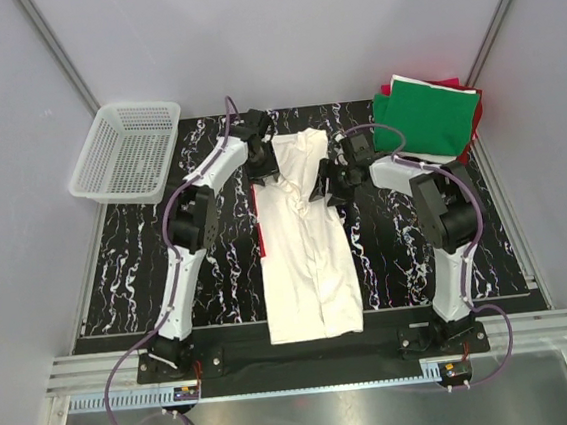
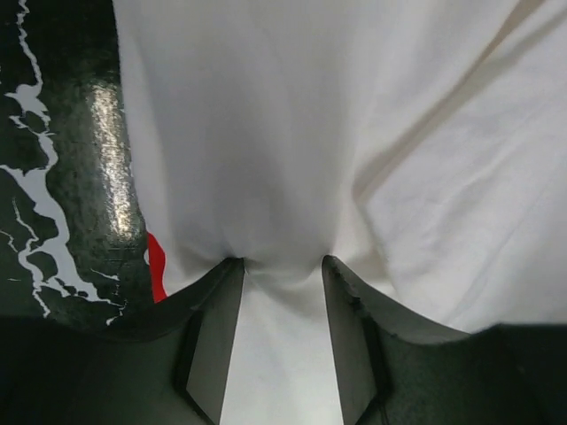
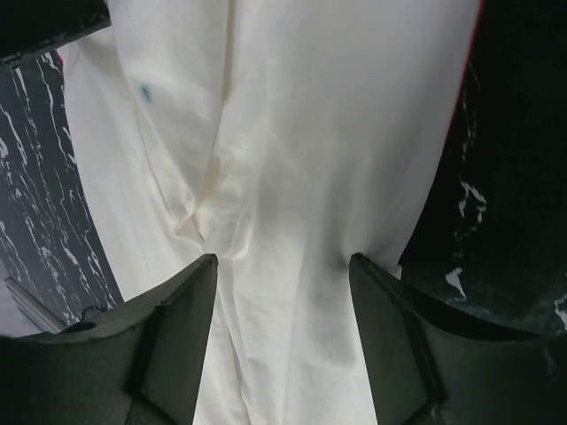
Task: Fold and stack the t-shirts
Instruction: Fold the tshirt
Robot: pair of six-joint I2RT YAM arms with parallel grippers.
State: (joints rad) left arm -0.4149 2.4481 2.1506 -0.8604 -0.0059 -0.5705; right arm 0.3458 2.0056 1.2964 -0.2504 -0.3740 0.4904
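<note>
Folds hide all but a red sliver (image 2: 156,266) of the cream t-shirt (image 1: 307,250) print, and the green shirt (image 1: 425,118) covers most of the red one (image 1: 452,86)

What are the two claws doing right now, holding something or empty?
Left gripper: empty, part open over the cream shirt.
Right gripper: empty, part open over the same shirt.

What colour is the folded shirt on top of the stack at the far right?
Green, with red showing beneath it; clearest in the top external view.

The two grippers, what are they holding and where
Nothing; both are open over the cream-white t-shirt toward its far end: left gripper on its left side, right gripper on its right.
</note>
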